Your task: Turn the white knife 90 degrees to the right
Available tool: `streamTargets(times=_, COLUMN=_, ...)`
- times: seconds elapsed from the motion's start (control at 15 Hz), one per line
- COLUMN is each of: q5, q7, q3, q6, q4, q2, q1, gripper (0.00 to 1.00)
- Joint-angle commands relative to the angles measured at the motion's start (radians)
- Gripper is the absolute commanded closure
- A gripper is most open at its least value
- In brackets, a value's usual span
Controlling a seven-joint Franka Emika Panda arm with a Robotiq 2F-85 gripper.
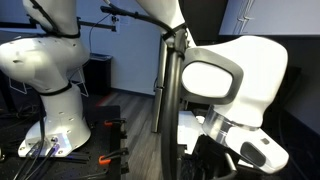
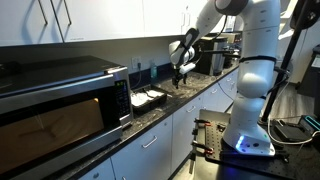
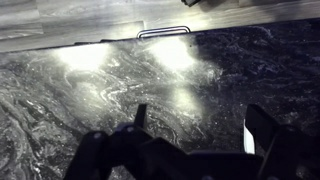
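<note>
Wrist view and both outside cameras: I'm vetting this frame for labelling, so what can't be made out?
- Knife: no view shows it clearly enough to identify.
- Exterior view: white items on the counter are too small to name.
- Exterior view: the arm fills the frame, hiding the counter.
- Wrist view: glare blurs the counter; the gripper is cut off at the bottom edge.

Dark veined stone countertop point(image 3: 90, 90), overhead light glaring off surface in wrist view. White upper cabinets point(image 2: 100, 20), white base cabinets point(image 2: 150, 150) below. Stainless microwave point(image 2: 60, 100) on counter.
</note>
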Motion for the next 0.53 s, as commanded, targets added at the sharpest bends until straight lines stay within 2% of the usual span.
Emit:
streamTargets(times=0.0, q5=0.148, q7=-0.108, q3=0.01, q6=0.05, q4=0.057, q2=0.081, q1=-0.004, gripper=0.0)
streamTargets(times=0.2, q5=0.274, q7=-0.162, q3=0.029, q6=0.058, q4=0.095, q2=0.127, q1=-0.014, gripper=0.0)
streamTargets(times=0.47, q5=0.331, q7=-0.179, q3=0.043, q6=0.049, q4=0.152, q2=0.187, q1=-0.012, gripper=0.0)
